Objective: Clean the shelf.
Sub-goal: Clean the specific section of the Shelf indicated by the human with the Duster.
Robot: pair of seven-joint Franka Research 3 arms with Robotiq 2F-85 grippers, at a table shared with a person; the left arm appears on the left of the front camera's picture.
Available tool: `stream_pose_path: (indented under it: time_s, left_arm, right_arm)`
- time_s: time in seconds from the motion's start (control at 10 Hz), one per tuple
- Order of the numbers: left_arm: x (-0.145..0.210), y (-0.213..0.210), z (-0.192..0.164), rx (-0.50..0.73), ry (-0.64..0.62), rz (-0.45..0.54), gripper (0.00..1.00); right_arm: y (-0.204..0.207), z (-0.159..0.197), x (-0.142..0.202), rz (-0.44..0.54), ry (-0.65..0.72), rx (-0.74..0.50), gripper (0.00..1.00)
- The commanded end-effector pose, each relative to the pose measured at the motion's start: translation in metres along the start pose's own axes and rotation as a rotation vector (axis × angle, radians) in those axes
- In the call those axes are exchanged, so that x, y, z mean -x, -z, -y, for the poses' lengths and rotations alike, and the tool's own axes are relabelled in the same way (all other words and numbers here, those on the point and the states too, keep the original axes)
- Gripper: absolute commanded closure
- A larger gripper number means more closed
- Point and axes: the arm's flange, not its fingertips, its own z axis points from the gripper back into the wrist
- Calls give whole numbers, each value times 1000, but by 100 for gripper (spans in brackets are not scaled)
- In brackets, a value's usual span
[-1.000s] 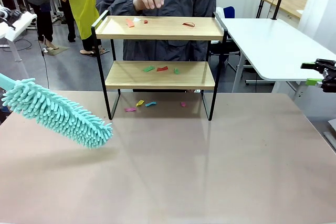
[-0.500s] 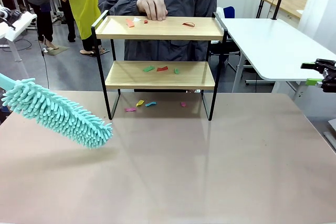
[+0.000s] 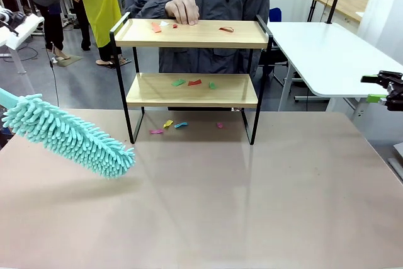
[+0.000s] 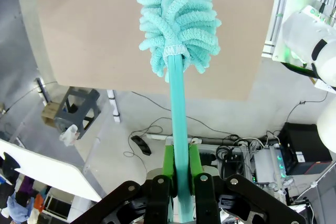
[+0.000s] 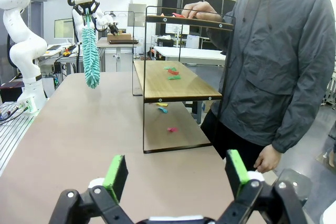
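left wrist view: left pincer [image 4: 181,153] clamped on duster handle [image 4: 177,103] — right pincer [image 5: 176,166] apart; hand [image 3: 182,9] seemingly on shelf [image 3: 233,92].

No readable writing

No words, numbers, brand marks or signs can be read in any of the views. In the left wrist view, at about 4 o'clock, a black box [image 4: 305,145] on the floor carries a small white label near its lower edge, too small and blurred to tell whether it holds print.
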Motion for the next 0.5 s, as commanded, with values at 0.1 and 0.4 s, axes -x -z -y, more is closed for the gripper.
stream_pose_path:
  time_s: [0.1, 0.4]
  left_arm:
    - [3, -3, 0, 3, 0, -10, 87]
    - [3, -3, 0, 3, 0, -10, 87]
  right_arm:
    - [1, 1, -3, -2, -5, 1, 0]
    - [1, 1, -3, -2, -5, 1, 0]
